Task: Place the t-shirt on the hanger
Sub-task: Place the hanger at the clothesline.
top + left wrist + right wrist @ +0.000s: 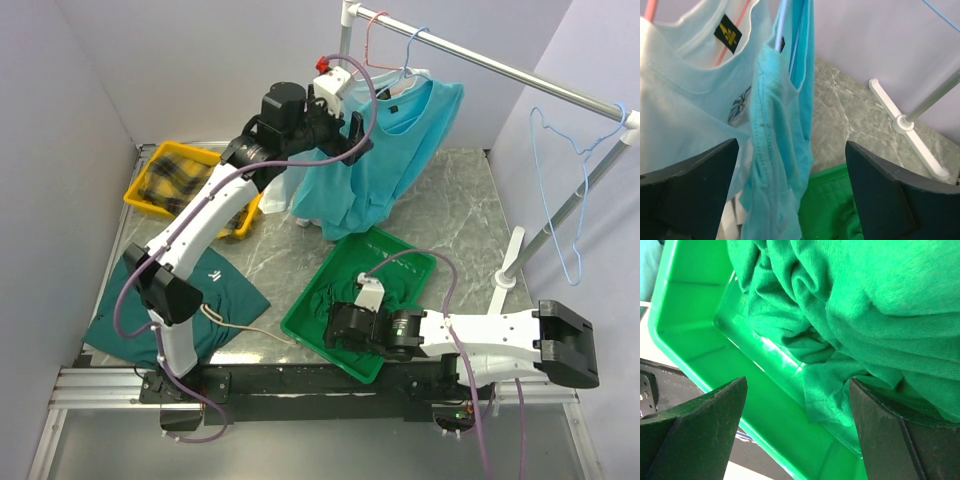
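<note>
Since the t-shirt (385,150) hung on the hanger (781,30) at the rail (500,70), w/ the left gripper (790,155) wide open & empty by its bunched edge, backing straight off w/o snagging cloth looked best, while the right gripper (797,390) gaped empty over the green tray (685,315).

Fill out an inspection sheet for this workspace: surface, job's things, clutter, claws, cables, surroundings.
Surface: grey marbled table, partly covered by garments and bins.
Job's things: turquoise t-shirt hangs on the light-blue hanger from the rail.
Clutter: white t-shirt on pink-red hanger; spare blue hanger on the rail; yellow bin with plaid cloth; green tray holding a green garment; dark green garment flat on the table.
Claws: left claw open, t-shirt hanging between its fingers; right claw open over the tray's garment.
Cables: purple cables along both arms; beige cord on the table.
Surroundings: pale walls; white rack foot.
</note>
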Tool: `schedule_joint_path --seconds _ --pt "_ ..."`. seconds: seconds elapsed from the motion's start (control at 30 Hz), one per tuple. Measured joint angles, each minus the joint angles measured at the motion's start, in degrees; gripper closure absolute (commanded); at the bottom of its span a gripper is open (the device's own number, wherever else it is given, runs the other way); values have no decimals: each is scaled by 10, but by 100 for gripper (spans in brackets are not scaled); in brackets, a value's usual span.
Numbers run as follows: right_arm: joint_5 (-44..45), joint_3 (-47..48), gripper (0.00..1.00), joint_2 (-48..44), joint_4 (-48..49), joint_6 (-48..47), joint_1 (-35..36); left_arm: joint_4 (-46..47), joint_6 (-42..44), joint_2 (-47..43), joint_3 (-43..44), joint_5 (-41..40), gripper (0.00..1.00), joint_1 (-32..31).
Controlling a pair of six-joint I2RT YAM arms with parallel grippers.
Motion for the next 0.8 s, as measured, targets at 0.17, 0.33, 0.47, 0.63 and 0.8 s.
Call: schedule_joint_path --seconds 0.17,0.33,0.47,0.63,0.8 --pt "17 10 7 -16 -19 -5 0 2 -18 -33 -7 0 4 0" --pt "43 47 4 -54 -56 -14 0 32 -49 -126 -98 -2 4 0" --pt "68 65 2 -96 -73 -22 0 48 -85 -210 -189 -12 4 0" --pt "103 66 0 -152 -105 -35 0 55 -142 -297 -282 -46 4 0" --pt "152 87 0 -199 -121 -75 -4 58 -187 -401 -412 -83 4 -2"
